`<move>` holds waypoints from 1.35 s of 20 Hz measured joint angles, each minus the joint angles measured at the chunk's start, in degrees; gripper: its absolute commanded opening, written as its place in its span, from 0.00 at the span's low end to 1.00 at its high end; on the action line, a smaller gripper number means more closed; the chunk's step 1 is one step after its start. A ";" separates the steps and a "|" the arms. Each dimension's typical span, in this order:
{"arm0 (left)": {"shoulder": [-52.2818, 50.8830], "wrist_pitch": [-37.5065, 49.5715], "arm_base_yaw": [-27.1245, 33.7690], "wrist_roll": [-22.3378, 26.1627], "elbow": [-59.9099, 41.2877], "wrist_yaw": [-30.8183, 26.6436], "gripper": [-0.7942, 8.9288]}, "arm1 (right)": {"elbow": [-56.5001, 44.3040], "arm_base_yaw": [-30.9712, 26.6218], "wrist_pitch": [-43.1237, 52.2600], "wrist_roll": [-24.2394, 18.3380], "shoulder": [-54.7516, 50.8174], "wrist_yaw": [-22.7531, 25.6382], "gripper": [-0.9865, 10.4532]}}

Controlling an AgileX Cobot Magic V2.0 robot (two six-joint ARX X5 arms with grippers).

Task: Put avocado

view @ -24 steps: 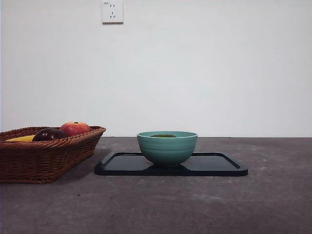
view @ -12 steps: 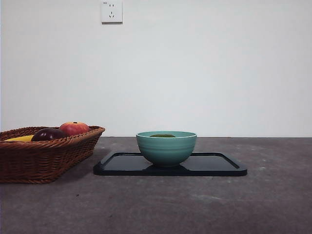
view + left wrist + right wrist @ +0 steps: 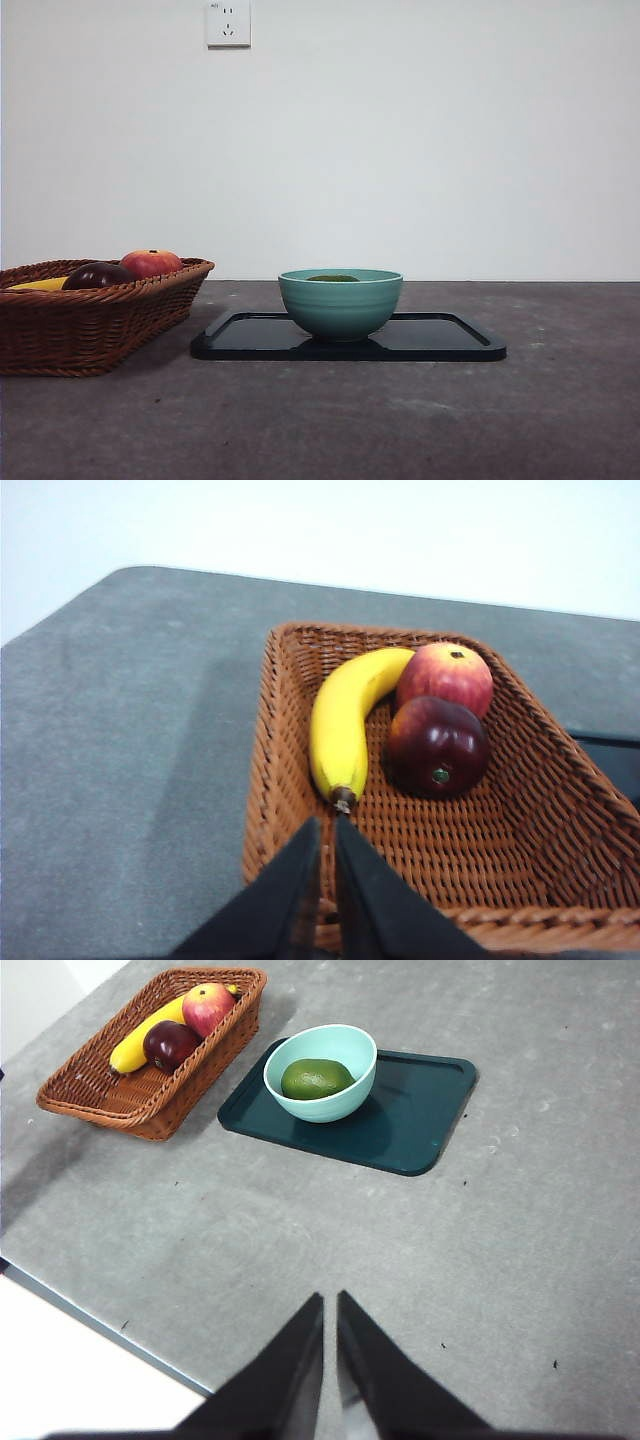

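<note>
Avocado (image 3: 316, 1078) lies in the bowl (image 3: 322, 1100) on the tray (image 3: 420, 1130); placing looks done. Left gripper (image 3: 327, 830) hangs just short of the basket (image 3: 275, 780), fingers closed on nothing; right gripper (image 3: 330, 1305) high above the worktop (image 3: 330, 1230), fingers closed, empty. Risk: left arm moving forward could snag the basket rim.

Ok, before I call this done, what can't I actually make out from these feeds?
- Avocado: front view shows only a sliver of its top; the bowl wall hides the rest.
- Banana: front view shows just a yellow edge behind the basket rim.
- Basket: cut off by the front view's left edge.
- Tray: only a corner shows in the left wrist view.
- Both arms: absent from the front view.
</note>
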 measured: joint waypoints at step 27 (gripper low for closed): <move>0.04 0.17 -0.79 6.62 -0.04 1.68 0.11 | 0.00 0.00 0.02 0.00 0.00 0.00 0.10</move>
